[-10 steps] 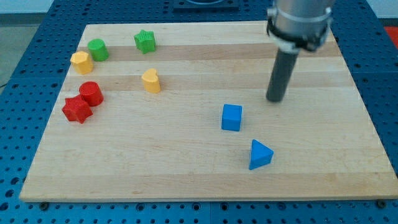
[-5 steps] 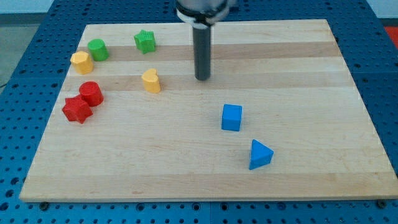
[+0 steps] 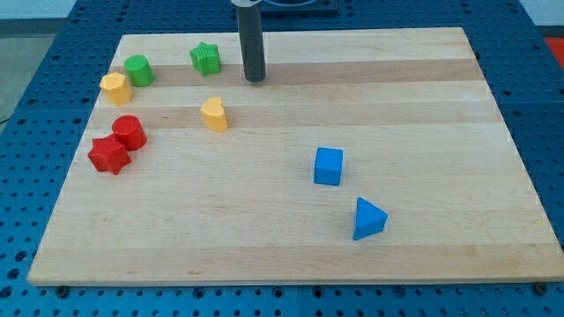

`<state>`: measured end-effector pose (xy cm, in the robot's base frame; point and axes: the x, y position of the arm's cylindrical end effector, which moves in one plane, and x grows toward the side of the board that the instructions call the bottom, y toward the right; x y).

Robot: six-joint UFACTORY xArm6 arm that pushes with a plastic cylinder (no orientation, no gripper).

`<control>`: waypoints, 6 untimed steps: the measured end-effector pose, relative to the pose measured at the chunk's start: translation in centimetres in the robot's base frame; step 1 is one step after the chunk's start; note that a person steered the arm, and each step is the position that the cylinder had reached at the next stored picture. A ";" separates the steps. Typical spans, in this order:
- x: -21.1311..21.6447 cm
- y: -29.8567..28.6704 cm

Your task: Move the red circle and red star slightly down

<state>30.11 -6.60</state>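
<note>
Red circle (image 3: 129, 132) and red star (image 3: 108, 155) are sitting touching at the bench's (image 3: 423, 255) left, unmoved. My tip (image 3: 255, 79) (a bare rod, nothing to spread or pinch) is sweeping leftward, now nearing the green star (image 3: 205, 59), approaching it from the side.

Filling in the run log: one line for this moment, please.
tip: right of green star | red circle, red star: touching, untouched | phase: approach

my tip (image 3: 255, 79) beside green star (image 3: 205, 59) — apart
</note>
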 end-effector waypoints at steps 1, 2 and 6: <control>0.0 -4.5; 0.7 -6.6; 10.2 -15.7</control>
<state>40.34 -22.33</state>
